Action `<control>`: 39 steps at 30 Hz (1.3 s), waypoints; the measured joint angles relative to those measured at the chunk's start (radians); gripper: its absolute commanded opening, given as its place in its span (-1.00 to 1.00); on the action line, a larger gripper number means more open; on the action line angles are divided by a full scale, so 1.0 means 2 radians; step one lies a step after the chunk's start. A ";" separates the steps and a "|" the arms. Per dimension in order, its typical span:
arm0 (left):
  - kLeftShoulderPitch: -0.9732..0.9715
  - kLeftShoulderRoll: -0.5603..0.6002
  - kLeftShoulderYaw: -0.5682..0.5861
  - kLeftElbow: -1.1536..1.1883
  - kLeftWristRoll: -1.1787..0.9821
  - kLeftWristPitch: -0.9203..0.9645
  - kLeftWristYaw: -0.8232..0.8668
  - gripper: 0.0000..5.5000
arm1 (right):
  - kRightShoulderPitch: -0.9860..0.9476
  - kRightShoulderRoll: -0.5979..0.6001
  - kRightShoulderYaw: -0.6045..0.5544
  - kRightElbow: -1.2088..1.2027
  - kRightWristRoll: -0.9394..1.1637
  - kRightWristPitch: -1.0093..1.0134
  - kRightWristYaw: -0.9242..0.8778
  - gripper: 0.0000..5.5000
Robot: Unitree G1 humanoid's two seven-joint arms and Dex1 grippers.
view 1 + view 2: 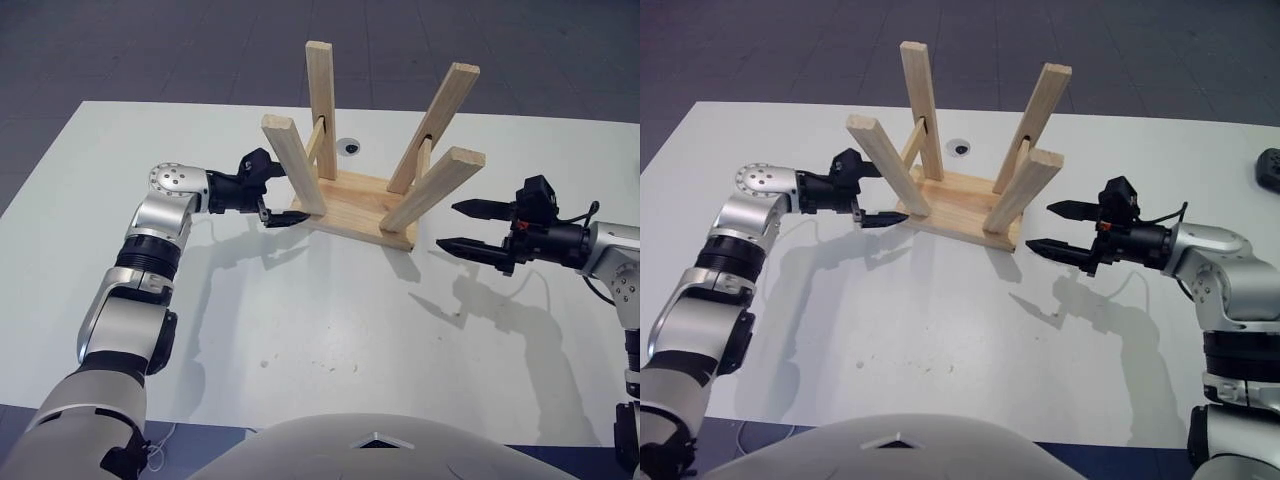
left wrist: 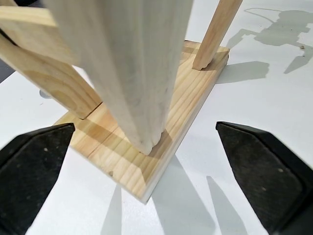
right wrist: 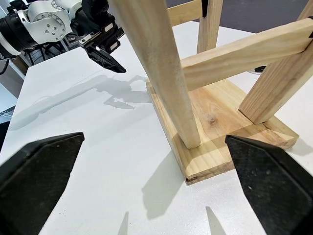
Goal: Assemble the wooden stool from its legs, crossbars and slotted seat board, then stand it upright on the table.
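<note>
The wooden stool lies upside down on the white table, its slotted seat board (image 1: 352,212) flat on the surface and its legs pointing up. A crossbar (image 1: 318,142) joins the left pair of legs and another crossbar (image 1: 424,152) joins the right pair. My left gripper (image 1: 283,192) is open at the near-left leg (image 2: 128,68), well above the board, one finger (image 2: 34,171) on each side. My right gripper (image 1: 448,225) is open just right of the board's near-right corner (image 3: 205,169), apart from the near-right leg (image 1: 432,188).
A small dark round hole (image 1: 349,147) sits in the table behind the stool. A black object (image 1: 1268,165) lies at the far right edge. Bare white tabletop (image 1: 330,310) stretches between the stool and me.
</note>
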 measured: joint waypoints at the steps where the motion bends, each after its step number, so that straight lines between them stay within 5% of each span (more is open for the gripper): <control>1: 0.000 -0.002 0.000 -0.001 0.001 -0.001 -0.001 0.79 | 0.003 0.001 0.000 -0.003 0.000 0.000 -0.001 0.96; 21: 0.117 0.018 0.035 -0.233 -0.037 0.111 -0.009 -0.40 | 0.056 0.016 -0.022 -0.001 -0.001 -0.002 -0.033 0.96; 39: 0.088 -0.011 0.024 -0.194 -0.011 0.057 0.025 0.55 | 0.050 0.006 -0.019 0.044 -0.028 -0.023 -0.017 0.96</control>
